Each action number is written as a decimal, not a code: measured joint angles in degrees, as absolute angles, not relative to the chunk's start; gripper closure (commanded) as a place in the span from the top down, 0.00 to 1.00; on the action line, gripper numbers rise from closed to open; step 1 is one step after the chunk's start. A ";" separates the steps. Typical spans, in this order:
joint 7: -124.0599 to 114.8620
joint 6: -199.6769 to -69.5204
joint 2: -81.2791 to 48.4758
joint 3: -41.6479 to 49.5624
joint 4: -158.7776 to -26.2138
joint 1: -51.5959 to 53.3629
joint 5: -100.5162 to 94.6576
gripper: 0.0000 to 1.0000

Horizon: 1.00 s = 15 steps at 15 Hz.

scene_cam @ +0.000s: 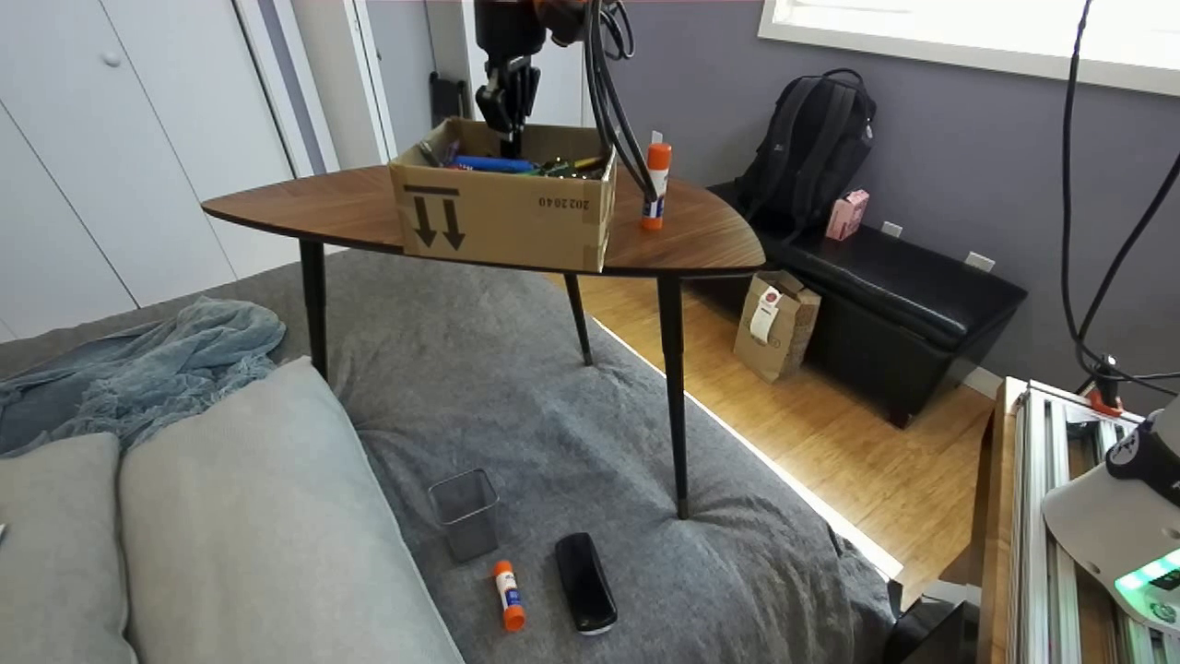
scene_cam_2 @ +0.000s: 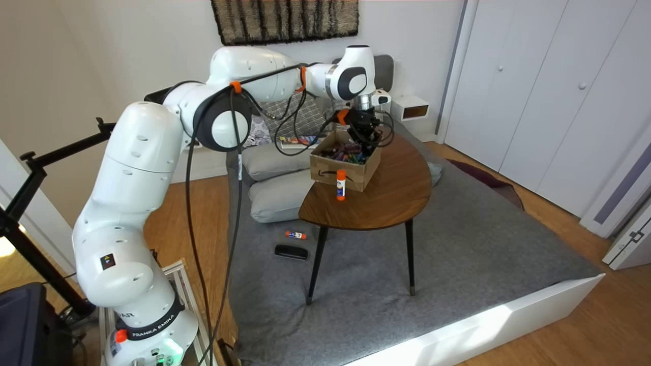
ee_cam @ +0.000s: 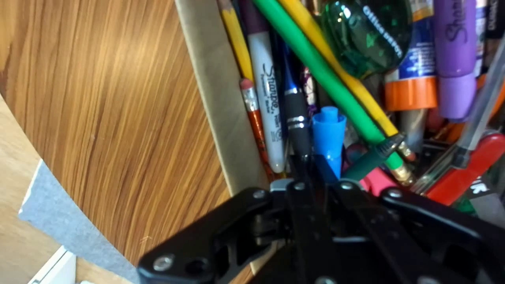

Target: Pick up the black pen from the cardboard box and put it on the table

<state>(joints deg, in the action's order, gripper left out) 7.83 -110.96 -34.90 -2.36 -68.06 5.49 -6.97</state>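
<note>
Nearest in the wrist view is the claw (ee_cam: 313, 165), pointing down into the box (ee_cam: 227, 110), its two fingers close together with a narrow dark gap at most. I cannot tell whether they are fully closed or nip the end of the pen (ee_cam: 298, 106), because the tips cover that spot.

The pen lies in the box just ahead of the tips: black grip, silver bands, blue barrel, the likeliest match for the black one. It should be light, stiff and hard to break. The shiny barrel will probably slip or roll, while the duller grip promises better hold. I would pinch there, across its length and near the bands, since a pen held by its end tends to swivel.

Just beside it lie a grey marker (ee_cam: 268, 102) and a blue highlighter (ee_cam: 329, 136), either of which could get nipped too. A green pencil (ee_cam: 323, 71) seems to cross the upper barrel and might drag on it.

Beyond the marker stands the box wall, so the pen should rise over that before going sideways. Past the wall is the table (ee_cam: 158, 138), hard and flat; a round pen may roll there, so lower it gently. Farther off, a glue stick (scene_cam: 655, 189) stands upright on the table near the box in both exterior views.
</note>
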 measured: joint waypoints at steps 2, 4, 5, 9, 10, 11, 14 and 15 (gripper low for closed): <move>8.28 -109.20 -35.15 -2.36 -67.19 5.51 -6.97 0.01; 8.33 -107.67 -35.20 -2.35 -66.38 5.51 -6.97 0.01; 8.33 -107.05 -35.18 -2.35 -65.78 5.51 -6.97 0.00; 8.30 -106.71 -34.04 -2.31 -63.74 5.53 -6.97 0.00; 8.28 -106.71 -33.46 -2.30 -63.52 5.55 -6.99 0.00; 8.27 -106.71 -32.77 -2.30 -63.44 5.55 -6.99 0.00; 8.25 -106.71 -30.82 -2.23 -63.42 5.55 -6.99 0.00; 8.25 -106.71 -30.39 -2.23 -63.42 5.55 -6.99 0.00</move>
<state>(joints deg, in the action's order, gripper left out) 8.25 -106.71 -30.39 -2.23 -63.42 5.55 -6.99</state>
